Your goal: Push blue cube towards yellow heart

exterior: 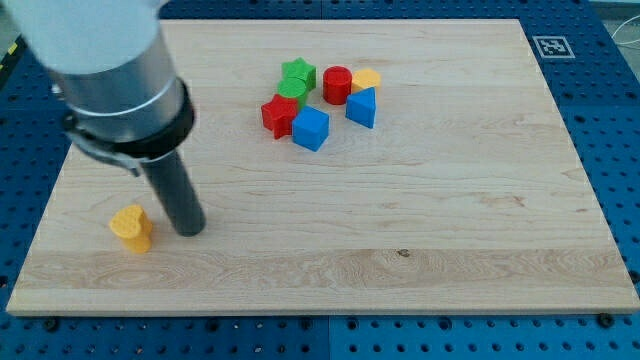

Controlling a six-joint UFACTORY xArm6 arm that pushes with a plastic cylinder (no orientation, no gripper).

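The blue cube (311,129) sat in the cluster toward the view's top of the wooden worktop (450,220), turned so one corner pointed toward the view's bottom; being a cube, it showed no long axis. Touching it on the view's left was a red star (279,115). Just up and to the view's right of the blue cube lay a blue triangular block (363,107), with a red cylinder (337,85) and a yellow block (367,79), shape unclear, beyond it. A green star (297,76) lay above the red star. In all: two blue, two red, two yellow, two green. The yellow heart (132,227) lay well apart, far toward the view's lower left of the blue cube. The end effector was a bare rod holding nothing; my tip (189,230) rested just to the view's right of the yellow heart, well apart from the blue cube.
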